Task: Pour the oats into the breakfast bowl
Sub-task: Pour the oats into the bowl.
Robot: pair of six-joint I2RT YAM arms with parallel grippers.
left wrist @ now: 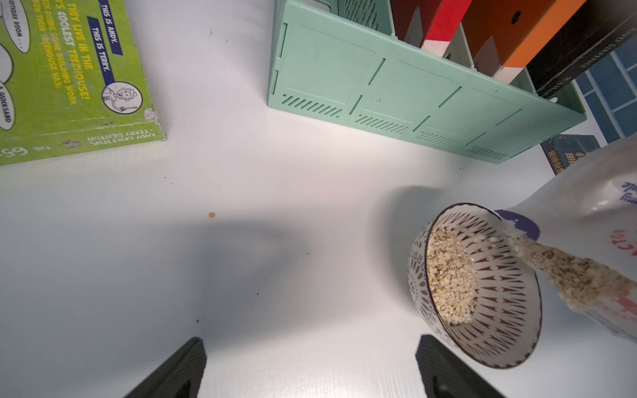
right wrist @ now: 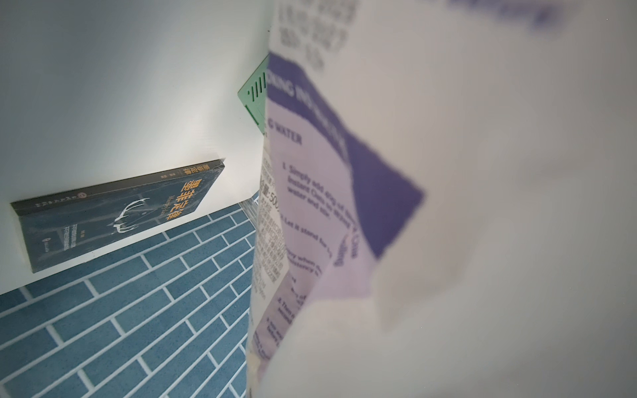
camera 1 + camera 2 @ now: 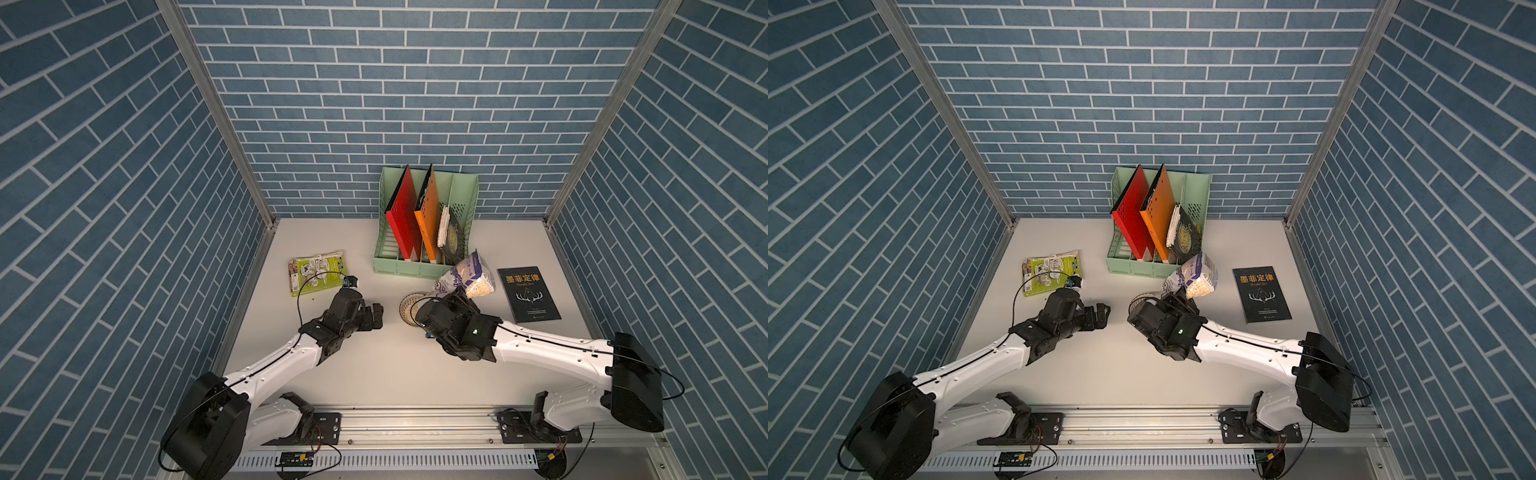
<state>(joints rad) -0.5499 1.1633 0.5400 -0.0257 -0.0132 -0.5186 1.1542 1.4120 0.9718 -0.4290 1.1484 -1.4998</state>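
Beige flakes, entry one: oats (image 1: 448, 275) lie heaped in the breakfast bowl (image 1: 499, 317); in the left wrist view a further stream of them runs from the mouth of the pouch (image 1: 593, 206) over the bowl's rim.

Entry two: pouch (image 3: 465, 276), white with blue-purple print, lifted off the table (image 3: 374, 374) and tipped mouth-down toward the bowl (image 3: 409, 305); its clear window shows oats inside in both top views.

Entry three: right gripper (image 3: 457, 297), clamped on the pouch; from my console the pads are hidden behind the wrist, so I judge the grip to sit near the pouch's lower end, though I cannot tell exactly where; the right wrist view is filled by the blurred pouch (image 2: 448, 172).

Entry four: left gripper (image 3: 376, 318), jaws wide apart, nothing between them, held over bare table just beside the bowl; both fingers (image 1: 179, 372) show at the frame edge of its wrist view.

Entry five, other stock: mint-green file rack (image 3: 415, 266) at the back, holding a red folder (image 3: 405, 220), an orange folder (image 3: 430, 216) and a dark volume; black book (image 3: 530, 295) flat on the table beside the pouch; green cartoon-printed book (image 3: 318, 272) flat beyond the left gripper.
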